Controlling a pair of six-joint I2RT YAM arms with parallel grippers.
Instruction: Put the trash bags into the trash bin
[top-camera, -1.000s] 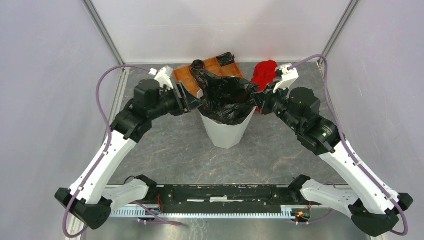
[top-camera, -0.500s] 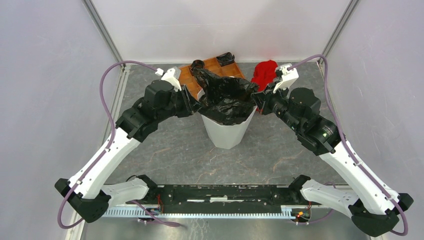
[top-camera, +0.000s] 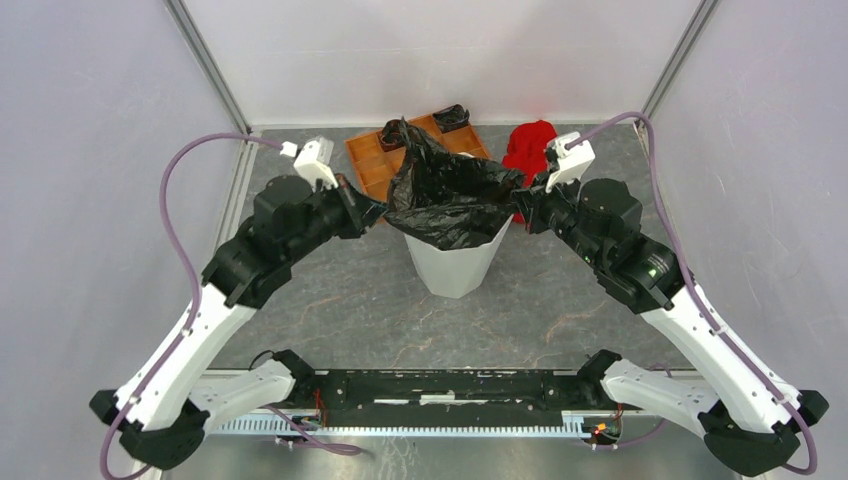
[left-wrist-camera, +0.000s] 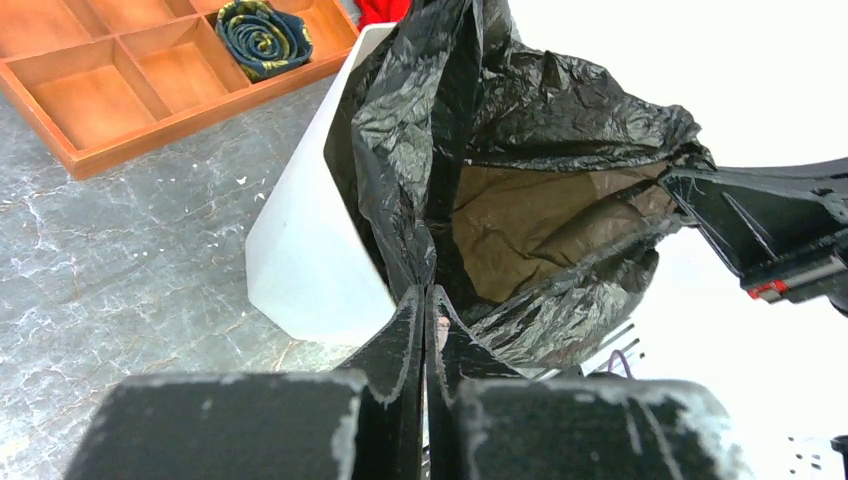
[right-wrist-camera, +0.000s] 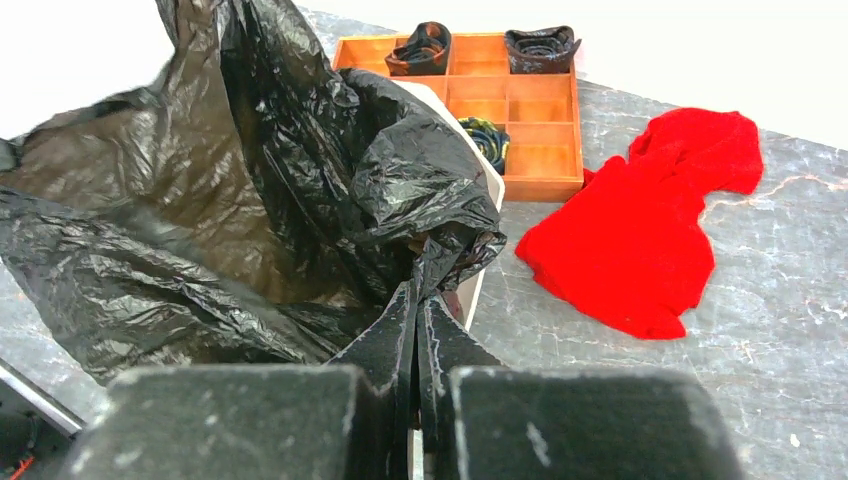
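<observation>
Tabletop (top-camera: 350, 300) grey marbled, walls (top-camera: 440, 60) white; left gripper (top-camera: 378, 210) and right gripper (top-camera: 518, 203) clench black bag (top-camera: 450, 195) over bin (top-camera: 455, 265)

Bright, even light, soft shadows. Wrist views blow out to white beyond the surface (right-wrist-camera: 760, 300); the near jaws are blurred; glare glints on the trash bag (right-wrist-camera: 330, 170).

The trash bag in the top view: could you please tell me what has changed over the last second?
The left gripper, shut on the edge of the trash bag, drew back leftward from the trash bin, stretching the bag's mouth wider. The right gripper kept its pinch on the opposite edge and hardly moved. The bin, red cloth and tray stayed put.
</observation>
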